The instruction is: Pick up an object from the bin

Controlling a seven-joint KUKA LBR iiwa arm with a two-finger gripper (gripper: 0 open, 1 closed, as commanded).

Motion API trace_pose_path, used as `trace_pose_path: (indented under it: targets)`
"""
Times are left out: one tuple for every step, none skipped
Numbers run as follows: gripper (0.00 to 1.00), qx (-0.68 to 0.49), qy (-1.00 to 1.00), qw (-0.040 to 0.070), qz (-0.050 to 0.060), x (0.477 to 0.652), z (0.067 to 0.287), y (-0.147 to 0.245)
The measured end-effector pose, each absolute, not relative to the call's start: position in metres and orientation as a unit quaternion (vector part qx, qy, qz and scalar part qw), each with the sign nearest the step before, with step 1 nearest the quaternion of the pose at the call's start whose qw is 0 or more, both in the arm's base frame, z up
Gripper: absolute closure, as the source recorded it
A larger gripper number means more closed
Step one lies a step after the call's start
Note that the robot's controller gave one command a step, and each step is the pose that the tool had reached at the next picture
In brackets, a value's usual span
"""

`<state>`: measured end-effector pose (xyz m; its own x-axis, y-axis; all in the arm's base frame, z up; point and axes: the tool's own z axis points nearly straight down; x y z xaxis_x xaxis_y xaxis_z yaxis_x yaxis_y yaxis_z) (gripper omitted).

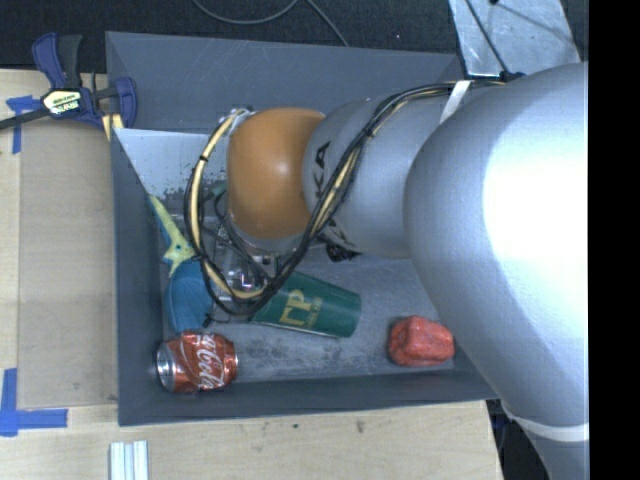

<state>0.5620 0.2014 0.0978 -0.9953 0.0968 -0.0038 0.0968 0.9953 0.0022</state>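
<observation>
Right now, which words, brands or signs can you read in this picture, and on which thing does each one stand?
"Coca-Cola": white script on the red can at the lower left.
Large yellow letters on the green can: perhaps "TP", but I am not certain.
Black letters on the robot arm: partly hidden, so I cannot read them.

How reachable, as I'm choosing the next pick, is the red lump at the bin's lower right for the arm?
Probably reachable. The red lump lies alone on bare floor, clear of the green can, with nothing on it. The bin's near wall runs close beside it and may crowd a grasp.
</observation>
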Motion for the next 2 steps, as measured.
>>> trace_pose_path:
  targets:
    - [0.0,0.067,0.998,0.003,0.001,0.573,0.081,0.207]
    - [1.0,0.107,0.994,0.007,0.001,0.553,0.073,0.238]
